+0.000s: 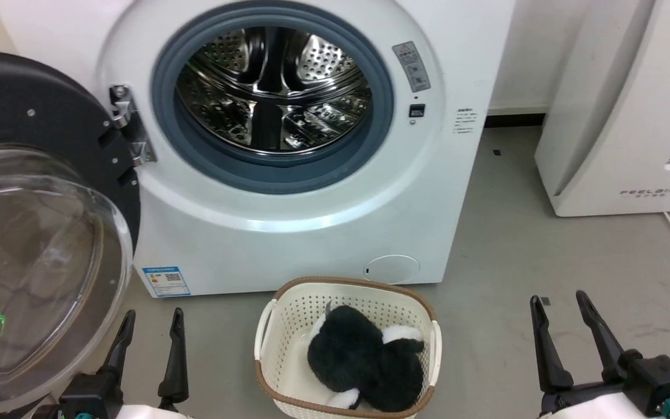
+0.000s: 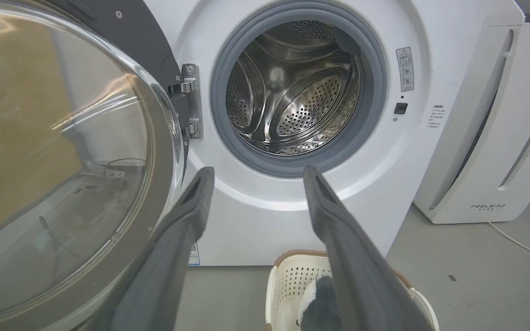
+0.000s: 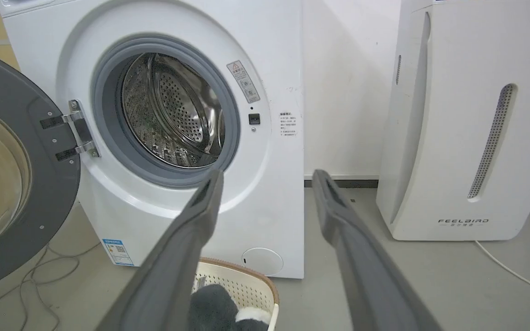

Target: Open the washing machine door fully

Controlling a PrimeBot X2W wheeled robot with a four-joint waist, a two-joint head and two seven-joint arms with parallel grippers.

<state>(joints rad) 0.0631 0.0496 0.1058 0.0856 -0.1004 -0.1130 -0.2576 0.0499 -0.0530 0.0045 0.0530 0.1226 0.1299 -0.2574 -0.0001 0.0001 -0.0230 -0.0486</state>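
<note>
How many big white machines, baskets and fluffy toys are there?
Big white machines: 2, the front-loading washing machine and the curved FEELBIRD appliance
Cream plastic basket with brown rim: 1
Black-and-white plush toy: 1
Total: 4

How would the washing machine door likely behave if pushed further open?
The washing machine door would probably swing rigidly about its metal hinge. Its bulging glass bowl looks smooth, so a push there may slip.
</note>
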